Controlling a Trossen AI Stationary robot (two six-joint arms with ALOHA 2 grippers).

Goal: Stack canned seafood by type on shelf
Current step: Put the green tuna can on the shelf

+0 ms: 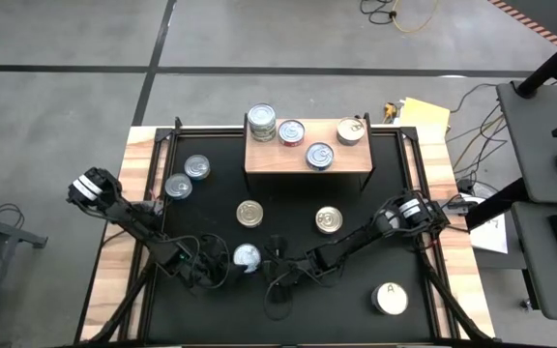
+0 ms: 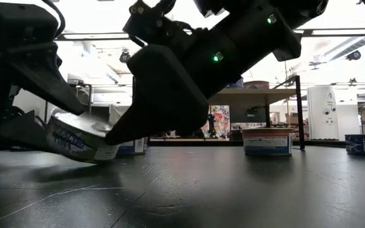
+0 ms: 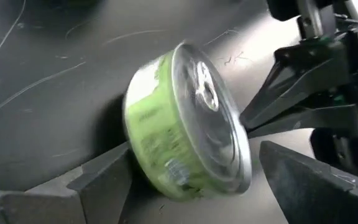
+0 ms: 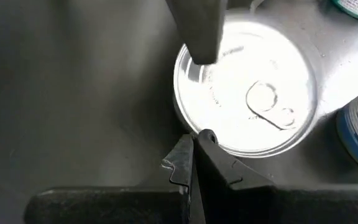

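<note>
- High view: tins are seen spread over the black tabletop [image 1: 356, 290], and four stand on the wooden shelf [image 1: 269, 159] at its far side: a stack of silver-topped tins [image 1: 262, 122], a red-sided tin [image 1: 291, 131], a blue-sided tin [image 1: 319, 155] and a gold-topped tin [image 1: 351, 130]. Two silver tins [image 1: 188, 177] are set near the left edge, two gold-topped tins [image 1: 288, 217] in the middle, and a white-topped tin marked "A" [image 1: 390, 298] near the right front. The left gripper [image 1: 222, 263] and the right gripper [image 1: 277, 253] are lowered on either side of a green-labelled tin [image 1: 247, 256] at the front centre.
- Low view: the green-labelled tin [image 2: 81, 138] is shown tilted, one edge lifted off the tabletop, with a dark finger [image 2: 157, 95] of one arm pressed against its raised side. A red-and-white tin [image 2: 267, 140] stands farther back.
- Left wrist view: the left gripper's fingers [image 3: 98, 180] are spread wide, the tilted tin [image 3: 185, 124] lying between them and resting against one; it is not clamped. The right gripper's closed tip [image 3: 253, 118] touches the lid's rim.
- Right wrist view: the right gripper's fingers [image 4: 194, 158] are pressed together, their tip at the rim of the tin's silver lid [image 4: 247, 93].
</note>
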